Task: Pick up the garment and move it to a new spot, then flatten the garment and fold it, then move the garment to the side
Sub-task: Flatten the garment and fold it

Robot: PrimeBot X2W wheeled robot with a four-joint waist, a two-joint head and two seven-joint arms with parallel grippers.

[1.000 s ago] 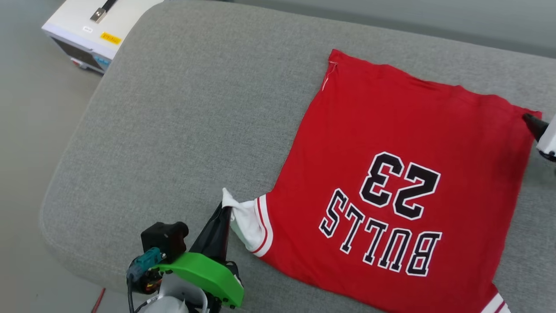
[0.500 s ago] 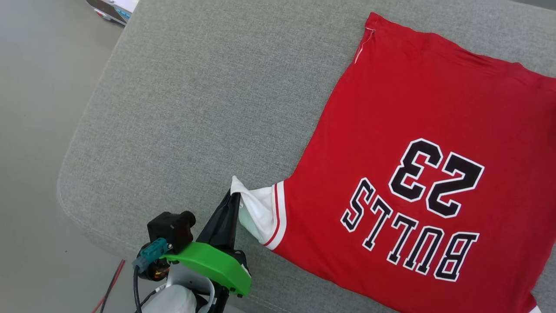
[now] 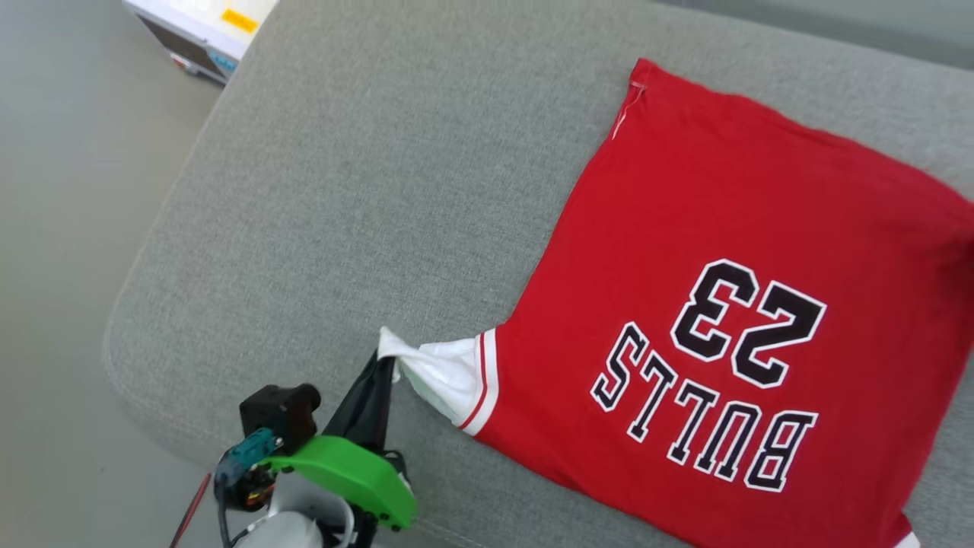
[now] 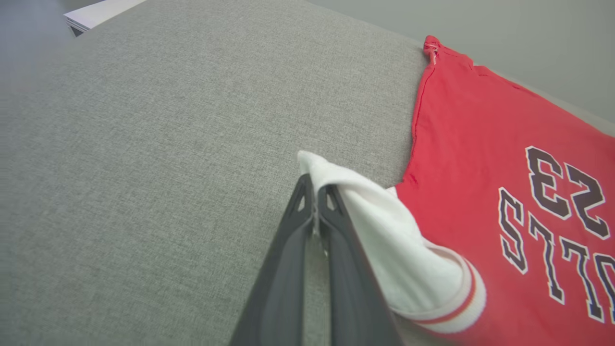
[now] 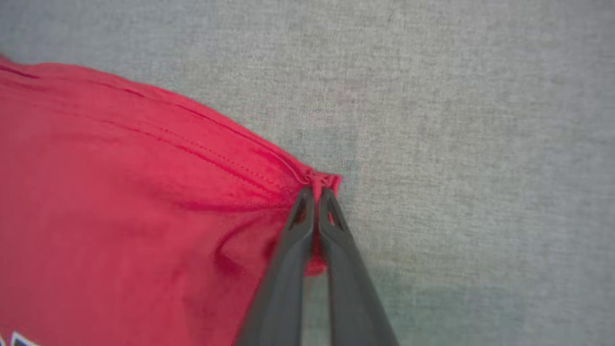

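Note:
The garment (image 3: pixel 730 251), a red jersey with black white-outlined "BULLS 23" lettering, lies spread flat on the grey cushion (image 3: pixel 365 175). Its near left corner is a white sleeve end with red-and-white striped trim. My left gripper (image 3: pixel 389 364) is shut on that white corner, which also shows in the left wrist view as the garment (image 4: pixel 480 144) pinched by the left gripper (image 4: pixel 314 192). In the right wrist view, my right gripper (image 5: pixel 314 192) is shut on a red hem corner of the garment (image 5: pixel 120 192).
A white box with a yellow label (image 3: pixel 205 30) stands on the floor past the cushion's far left corner. The cushion's rounded left edge drops to a grey floor (image 3: pixel 53 228). A red cable (image 3: pixel 190 510) lies near my left arm. Bare cushion stretches left of the jersey.
The head camera has swung, shifting the whole picture. The white corner in my left gripper looks stretched out a little further from the jersey body. My left grip holds as before; my right gripper, open earlier, has shut on the red hem corner.

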